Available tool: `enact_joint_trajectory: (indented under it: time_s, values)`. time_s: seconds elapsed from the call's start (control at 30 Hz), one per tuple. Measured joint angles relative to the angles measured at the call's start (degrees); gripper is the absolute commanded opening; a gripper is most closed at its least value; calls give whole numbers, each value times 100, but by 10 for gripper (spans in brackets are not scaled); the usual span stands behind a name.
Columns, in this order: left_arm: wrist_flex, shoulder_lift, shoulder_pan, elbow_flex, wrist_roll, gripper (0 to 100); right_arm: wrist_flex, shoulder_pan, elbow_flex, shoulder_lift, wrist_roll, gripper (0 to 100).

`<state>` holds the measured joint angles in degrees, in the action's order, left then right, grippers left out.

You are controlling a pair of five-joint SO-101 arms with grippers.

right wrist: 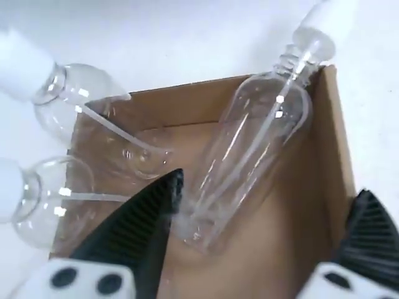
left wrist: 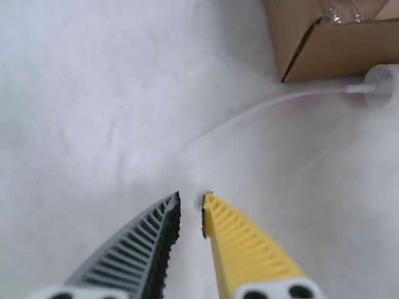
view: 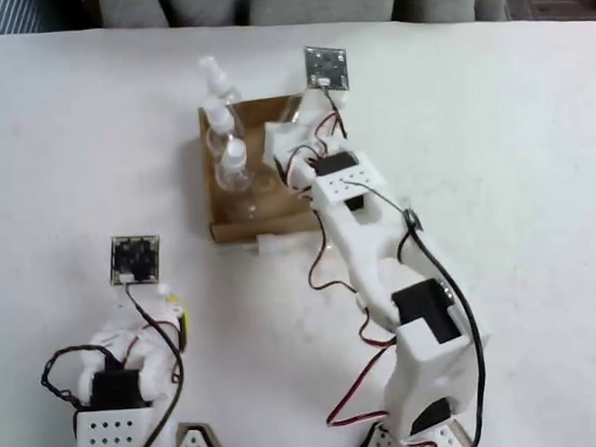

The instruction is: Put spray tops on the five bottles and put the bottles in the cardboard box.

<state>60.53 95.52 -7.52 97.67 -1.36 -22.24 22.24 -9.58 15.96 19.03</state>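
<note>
The cardboard box (view: 247, 229) sits on the white table (view: 492, 126). The right gripper (right wrist: 268, 187) hangs over the box. Its jaws are wide apart and it has hold of nothing.

Between its two black fingers (right wrist: 140, 230) there is a clear bottle (right wrist: 255, 137) inside the box. This bottle is tilted. Its bottom rests down on the box floor, and its long body leans up toward the far corner of the box. Its white top end pokes out over the rim there and points away from the arm. One finger is just beside the bottle's bottom, but I cannot tell if it touches.

Three standing bottles (view: 222, 128) are in a row along the other side of the box. They have white tops on, and the tops point up.

The left gripper (left wrist: 191, 208) is low over the table, apart from the box. Its grey finger and its yellow finger are almost together, with just a thin gap, and nothing is between them.

A loose spray top (left wrist: 380, 84) lies flat on the table just beside the box's near wall. Its thin tube (left wrist: 280, 103) stretches out along the table toward the left gripper.
</note>
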Motion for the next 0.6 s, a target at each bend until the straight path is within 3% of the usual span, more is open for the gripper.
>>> enact_joint_trajectory:
  time_s: [0.3,0.53,0.6]
  values:
    - [0,0,0,0,0,79,-580,18,0,-536,0,356]
    - [0,0,0,0,0,79,-738,132,0,-563,0,172]
    - [0,0,0,0,0,79,-738,132,0,-563,0,164]
